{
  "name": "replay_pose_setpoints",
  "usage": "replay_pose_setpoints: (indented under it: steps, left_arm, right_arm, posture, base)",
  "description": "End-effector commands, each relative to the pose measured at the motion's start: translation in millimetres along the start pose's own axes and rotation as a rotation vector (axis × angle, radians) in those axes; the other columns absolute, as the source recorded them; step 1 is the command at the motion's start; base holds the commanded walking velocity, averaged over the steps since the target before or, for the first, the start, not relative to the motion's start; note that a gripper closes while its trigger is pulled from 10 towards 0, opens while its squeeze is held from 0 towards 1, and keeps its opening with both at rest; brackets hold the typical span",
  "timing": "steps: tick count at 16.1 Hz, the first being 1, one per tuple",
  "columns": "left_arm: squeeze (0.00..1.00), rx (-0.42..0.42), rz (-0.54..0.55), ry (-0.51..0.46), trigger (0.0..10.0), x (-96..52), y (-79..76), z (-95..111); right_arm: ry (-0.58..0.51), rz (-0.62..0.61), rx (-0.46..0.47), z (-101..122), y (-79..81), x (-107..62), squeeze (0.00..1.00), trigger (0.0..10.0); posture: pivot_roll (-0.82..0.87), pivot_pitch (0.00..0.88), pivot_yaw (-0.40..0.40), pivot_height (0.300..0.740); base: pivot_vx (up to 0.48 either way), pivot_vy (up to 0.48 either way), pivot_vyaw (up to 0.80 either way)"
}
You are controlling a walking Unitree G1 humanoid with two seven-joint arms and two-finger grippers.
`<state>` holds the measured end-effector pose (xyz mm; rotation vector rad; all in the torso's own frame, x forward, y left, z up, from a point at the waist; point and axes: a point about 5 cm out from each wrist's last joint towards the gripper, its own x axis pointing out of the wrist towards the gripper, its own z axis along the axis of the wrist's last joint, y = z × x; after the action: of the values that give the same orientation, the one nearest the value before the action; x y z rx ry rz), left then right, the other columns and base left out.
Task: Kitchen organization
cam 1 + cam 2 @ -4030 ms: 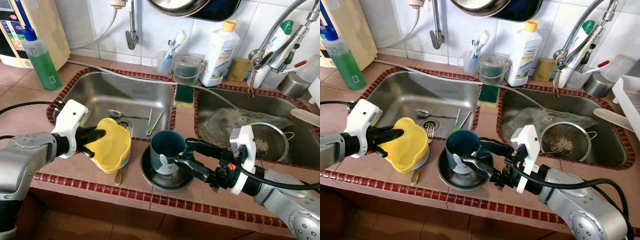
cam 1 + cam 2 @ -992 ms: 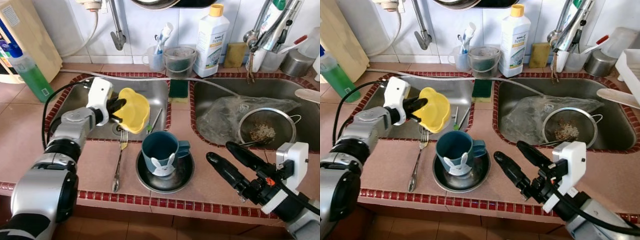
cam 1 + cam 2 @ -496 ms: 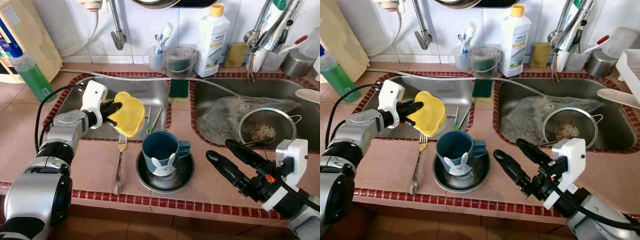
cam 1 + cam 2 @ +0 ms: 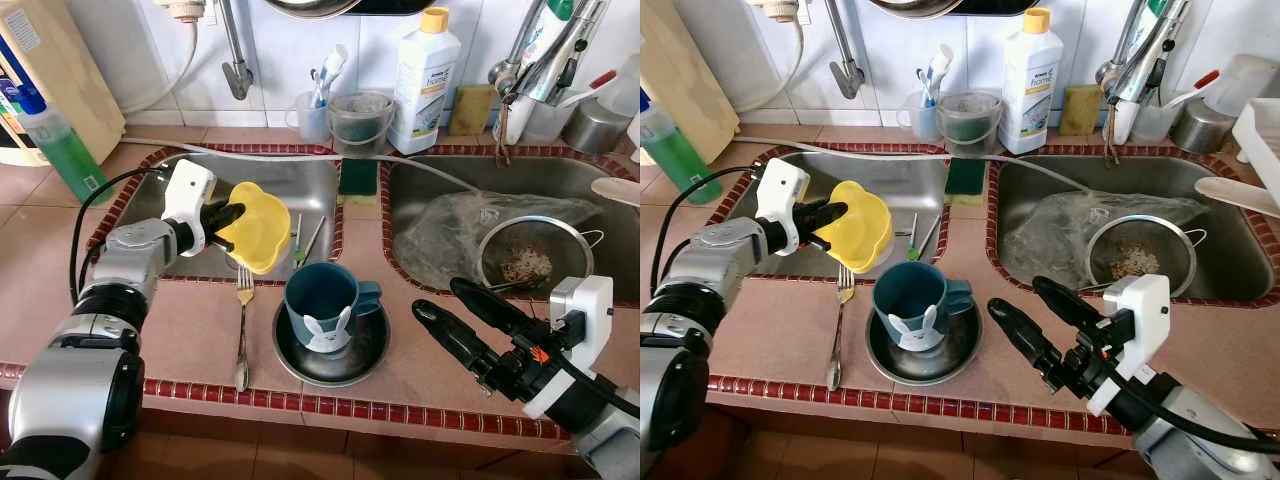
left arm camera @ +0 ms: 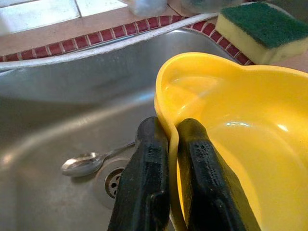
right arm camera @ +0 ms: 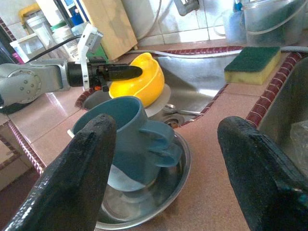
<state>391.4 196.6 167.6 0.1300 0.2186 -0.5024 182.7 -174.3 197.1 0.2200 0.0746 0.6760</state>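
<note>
- Left gripper [image 4: 232, 214]: clamped on the rim of the yellow bowl [image 4: 258, 228], one finger inside the wall, one outside.
- Bowl held tilted beyond the fingertips, above the left sink basin [image 4: 300, 190], spoon [image 5: 89, 162] and drain below.
- Right gripper [image 4: 462, 315]: spread wide apart, empty, low over the counter.
- Blue mug [image 4: 325, 298] in the metal dish [image 4: 330, 362] straight ahead of those fingers, handle turned toward them; nearer this arm, probably its next reach.
</note>
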Motion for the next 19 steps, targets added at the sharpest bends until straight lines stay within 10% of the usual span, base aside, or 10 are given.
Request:
replay_pose_setpoints:
  steps: [1,19]
  left_arm:
    - [0.00,0.014,0.026,-0.084,10.0,4.9,-1.6,20]
    - [0.00,0.023,0.042,0.045,10.0,25.7,-32.2,-8]
  right_arm:
    - [-0.001,0.013,-0.006,0,2.5,1.6,0.00,10.0]
    - [0.011,-0.085,0.043,-6,28.5,-25.3,0.00,10.0]
  posture:
    - [-0.28,0.097,0.098,0.732]
    - [-0.38,0.207,0.152,0.732]
  base:
    - [0.000,0.000,0.00]
    - [0.000,0.000,0.00]
